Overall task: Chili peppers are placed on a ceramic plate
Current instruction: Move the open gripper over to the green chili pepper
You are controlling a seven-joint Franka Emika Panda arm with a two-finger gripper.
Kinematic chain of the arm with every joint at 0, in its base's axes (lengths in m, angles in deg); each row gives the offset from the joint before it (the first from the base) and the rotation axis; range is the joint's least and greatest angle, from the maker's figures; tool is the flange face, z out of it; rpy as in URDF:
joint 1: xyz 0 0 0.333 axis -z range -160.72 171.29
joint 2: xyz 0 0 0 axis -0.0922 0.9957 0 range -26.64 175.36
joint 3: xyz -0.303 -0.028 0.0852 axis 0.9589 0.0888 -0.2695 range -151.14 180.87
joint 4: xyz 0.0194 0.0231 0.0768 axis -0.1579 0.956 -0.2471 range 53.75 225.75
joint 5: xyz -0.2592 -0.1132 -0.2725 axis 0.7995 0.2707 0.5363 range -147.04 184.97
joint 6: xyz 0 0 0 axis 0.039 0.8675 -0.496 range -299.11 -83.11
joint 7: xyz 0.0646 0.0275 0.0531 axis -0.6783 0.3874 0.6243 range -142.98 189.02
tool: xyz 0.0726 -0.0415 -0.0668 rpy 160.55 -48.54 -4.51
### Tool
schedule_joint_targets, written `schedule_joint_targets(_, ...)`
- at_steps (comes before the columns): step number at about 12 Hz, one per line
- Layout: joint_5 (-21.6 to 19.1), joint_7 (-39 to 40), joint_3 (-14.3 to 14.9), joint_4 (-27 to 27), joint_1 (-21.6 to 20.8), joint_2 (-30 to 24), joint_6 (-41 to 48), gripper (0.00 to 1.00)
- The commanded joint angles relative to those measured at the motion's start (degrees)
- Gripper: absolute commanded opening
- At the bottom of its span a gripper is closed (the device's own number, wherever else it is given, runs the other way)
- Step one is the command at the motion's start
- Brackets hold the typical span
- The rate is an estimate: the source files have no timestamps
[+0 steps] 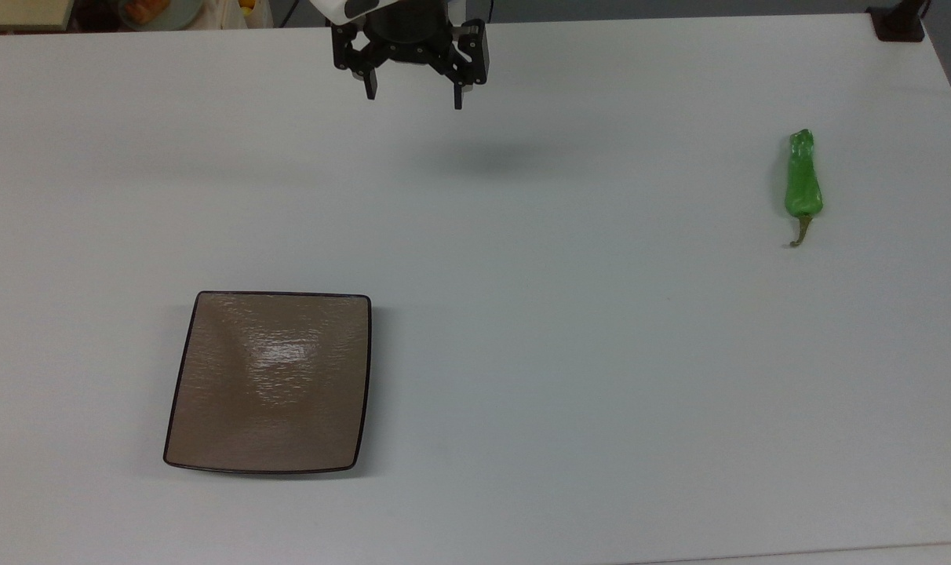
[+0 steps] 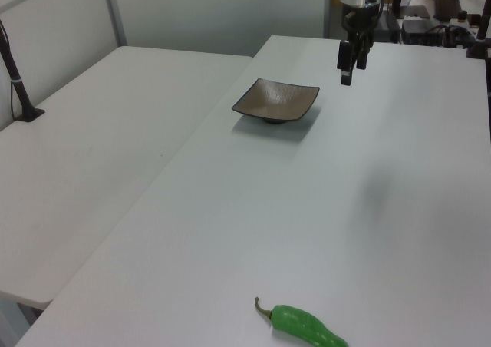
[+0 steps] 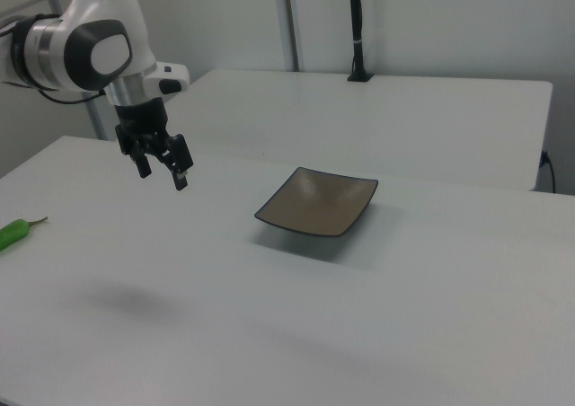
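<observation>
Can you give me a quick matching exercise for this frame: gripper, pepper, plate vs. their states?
Things:
1. gripper
2. chili pepper
3. ceramic plate

States:
A. lying flat on the table, near the top view's right edge
B. open, above the table, holding nothing
C. nothing on it, toward the top view's lower left

Pairs: 1-B, 2-A, 3-C

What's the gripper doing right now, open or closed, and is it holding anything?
Gripper: open, holding nothing, hanging above the table, apart from the chili pepper and the ceramic plate.
</observation>
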Motion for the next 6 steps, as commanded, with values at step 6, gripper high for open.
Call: schedule_joint_targets(6, -0.54, 5.27, -0.07, 1.2, 0.79, -1.45, 1.01, 1.0)
